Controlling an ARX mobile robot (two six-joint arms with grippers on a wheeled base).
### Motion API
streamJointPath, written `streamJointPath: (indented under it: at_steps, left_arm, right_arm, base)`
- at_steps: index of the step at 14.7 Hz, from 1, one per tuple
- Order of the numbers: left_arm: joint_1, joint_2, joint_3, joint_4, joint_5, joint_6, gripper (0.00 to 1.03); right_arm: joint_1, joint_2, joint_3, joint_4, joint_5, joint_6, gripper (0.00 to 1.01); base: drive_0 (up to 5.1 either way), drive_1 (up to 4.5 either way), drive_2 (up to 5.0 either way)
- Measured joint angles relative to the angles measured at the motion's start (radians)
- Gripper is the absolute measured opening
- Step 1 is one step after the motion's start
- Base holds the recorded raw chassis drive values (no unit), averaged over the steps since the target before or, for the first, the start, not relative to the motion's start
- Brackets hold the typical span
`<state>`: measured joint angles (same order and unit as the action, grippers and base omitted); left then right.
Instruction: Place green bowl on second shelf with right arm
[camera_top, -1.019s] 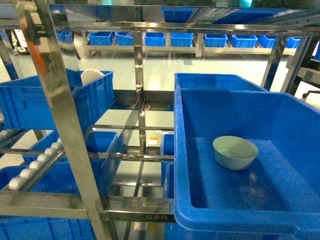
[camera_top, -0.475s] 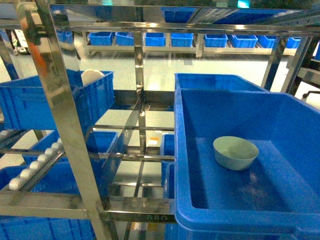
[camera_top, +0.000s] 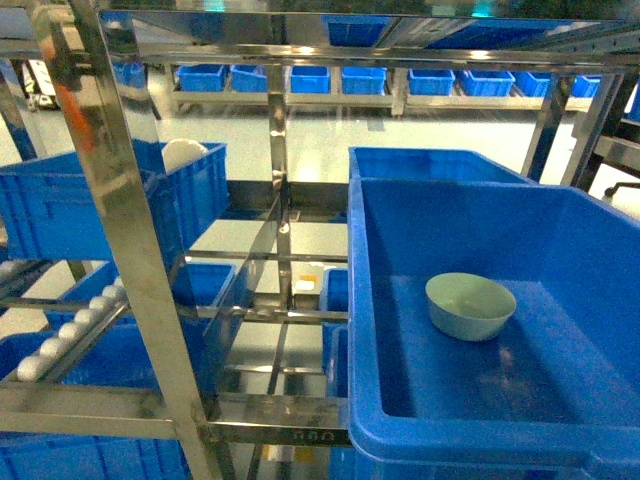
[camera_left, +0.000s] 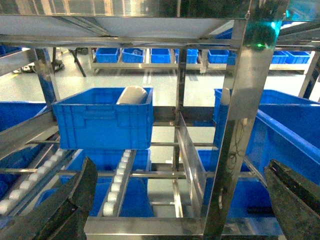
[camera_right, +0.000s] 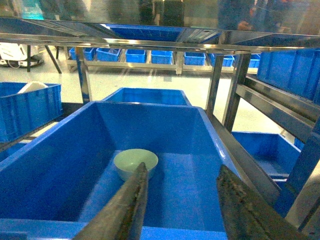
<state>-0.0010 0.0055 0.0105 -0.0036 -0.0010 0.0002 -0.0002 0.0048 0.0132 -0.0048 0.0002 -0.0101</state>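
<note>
1. Nearest, in the right wrist view, the right gripper (camera_right: 182, 210) fills the bottom of the frame with its two dark fingers spread wide and nothing between them; the left finger's tip (camera_right: 139, 172) overlaps the near rim of the green bowl in the picture, though whether it touches cannot be told.
2. Likewise, in the left wrist view the left gripper (camera_left: 182, 200) stands wide, its dark fingers at the lower left and lower right corners, holding nothing.
3. Neither gripper appears in the head view.
4. Just beyond, the large blue crate (camera_top: 372, 330) takes up the right half of the head view, and the green bowl (camera_top: 470, 306) sits upright on its floor, right of centre in the frame, apart from the walls.
5. From the right wrist the green bowl (camera_right: 135, 163) lies at lower centre, inside the same large blue crate (camera_right: 55, 165).
6. At the left of the head view the stainless-steel rack (camera_top: 125, 230) rises slantwise, with white roller rails (camera_top: 70, 330) at lower left on the second shelf (camera_top: 250, 312).
7. Farther back, a smaller blue crate (camera_top: 60, 205) at mid-left holds a white round object (camera_top: 183, 152).
8. Farthest, a row of blue crates (camera_top: 330, 78) lines the top of the frame.
</note>
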Motion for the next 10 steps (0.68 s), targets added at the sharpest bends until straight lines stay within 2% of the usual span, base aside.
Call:
streamJointPath:
  at_steps: [3, 5, 6, 10]
  left_arm:
    - [0.0, 0.0, 0.0, 0.0, 0.0, 0.0, 0.98]
    - [0.0, 0.0, 0.0, 0.0, 0.0, 0.0, 0.98]
    - [0.0, 0.0, 0.0, 0.0, 0.0, 0.0, 0.98]
    - [0.0, 0.0, 0.0, 0.0, 0.0, 0.0, 0.98]
  right_arm:
    - [0.0, 0.0, 0.0, 0.0, 0.0, 0.0, 0.78]
    - [0.0, 0.0, 0.0, 0.0, 0.0, 0.001, 1.0]
    - [0.0, 0.0, 0.0, 0.0, 0.0, 0.001, 0.97]
    - [0.0, 0.0, 0.0, 0.0, 0.0, 0.001, 0.98]
  base:
    - [0.0, 0.0, 0.0]
    - [0.0, 0.0, 0.0]
    - [0.0, 0.0, 0.0]
    - [0.0, 0.0, 0.0]
